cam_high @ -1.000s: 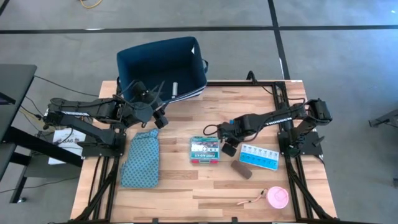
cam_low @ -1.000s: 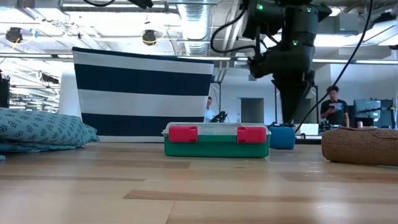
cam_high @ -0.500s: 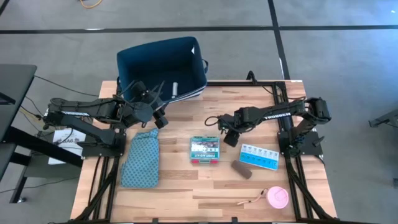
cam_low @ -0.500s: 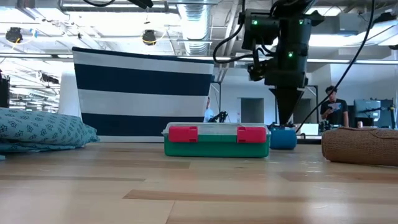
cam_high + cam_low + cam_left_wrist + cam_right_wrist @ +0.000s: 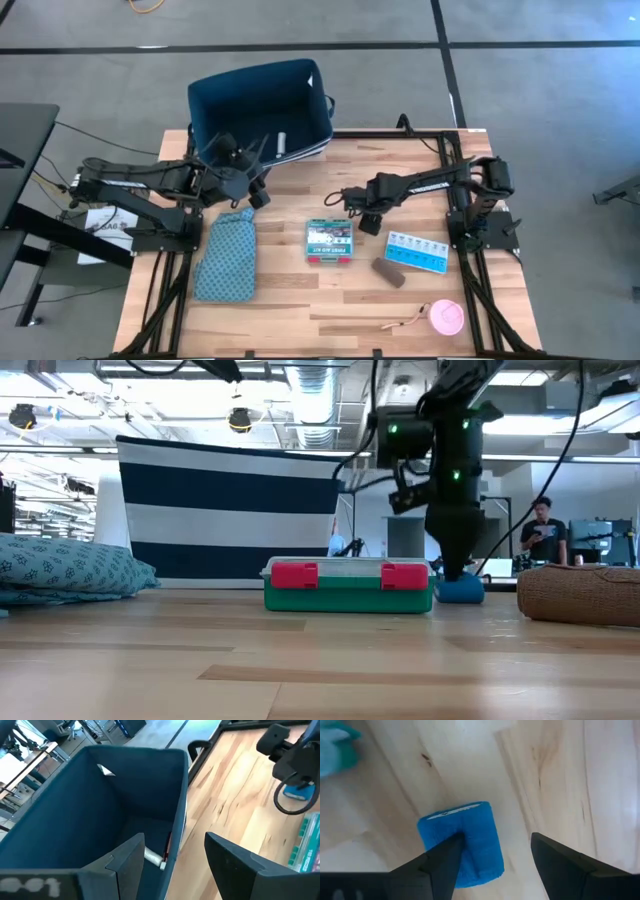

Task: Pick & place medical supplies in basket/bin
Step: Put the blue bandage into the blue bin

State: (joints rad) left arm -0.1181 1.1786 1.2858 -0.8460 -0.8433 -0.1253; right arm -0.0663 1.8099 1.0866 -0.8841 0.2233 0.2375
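Right gripper [image 5: 492,857] jaws half open over blue block [image 5: 462,840]; left gripper [image 5: 172,857] jaws open, empty.

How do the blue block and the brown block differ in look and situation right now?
The blue block is bright blue and sits under the open right claw, one finger over it; the brown block is dark brown and lies alone, nearer the pill organiser. Both rest on the wooden table, outside the bin.

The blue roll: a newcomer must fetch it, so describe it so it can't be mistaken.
Start at the large dark navy fabric bin at the table's far edge. Nearer lies a green-white flat box; the small bright blue fabric-wrapped roll sits just beyond it under the right gripper. It is the only blue cylinder.
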